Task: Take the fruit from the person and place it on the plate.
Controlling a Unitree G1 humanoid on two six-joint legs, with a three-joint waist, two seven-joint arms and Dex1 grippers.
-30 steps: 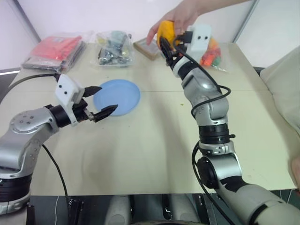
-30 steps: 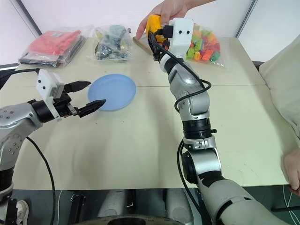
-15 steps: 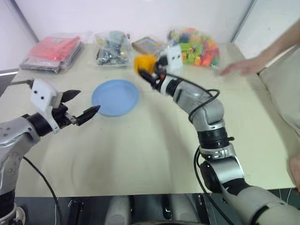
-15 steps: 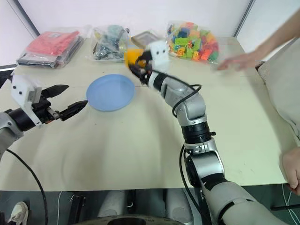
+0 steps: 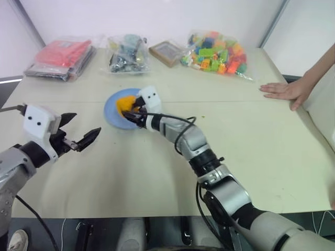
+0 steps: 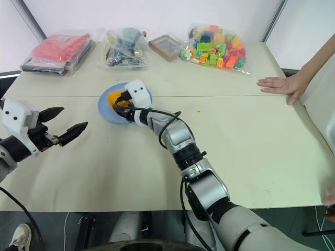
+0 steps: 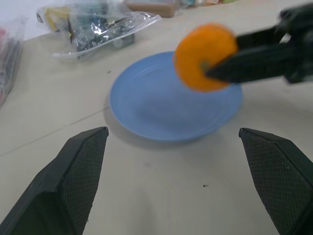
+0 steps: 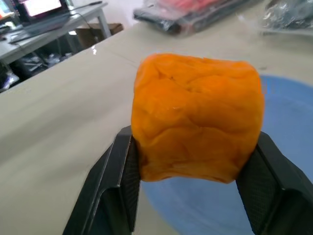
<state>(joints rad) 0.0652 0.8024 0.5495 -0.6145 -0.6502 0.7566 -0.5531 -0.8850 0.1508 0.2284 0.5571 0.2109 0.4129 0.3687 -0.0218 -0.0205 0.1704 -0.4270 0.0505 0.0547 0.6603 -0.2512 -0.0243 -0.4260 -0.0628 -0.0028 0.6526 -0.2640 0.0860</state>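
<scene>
My right gripper (image 5: 129, 110) is shut on the lumpy orange fruit (image 5: 125, 103), holding it just over the light blue plate (image 5: 111, 114) near the table's middle. The right wrist view shows the fruit (image 8: 195, 117) squeezed between both black fingers (image 8: 115, 183), with the plate (image 8: 283, 107) beneath. Left of the plate, near the table's left edge, my left gripper (image 5: 79, 133) hangs open and holds nothing; its wrist view looks across at the plate (image 7: 146, 105) and the fruit (image 7: 204, 58). The person's hand (image 5: 282, 92) rests flat on the table at the right.
Along the table's far edge lie a red packet (image 5: 60, 56), a clear bag of dark parts (image 5: 127, 52), a brown box (image 5: 165, 52) and a bag of coloured blocks (image 5: 217, 55). A light cushion stands past the right edge.
My right gripper has carried the fruit down and to the left, from the person's raised hand to just over the plate. The person's hand withdrew to the table's right side. My left gripper pulled back leftwards.
</scene>
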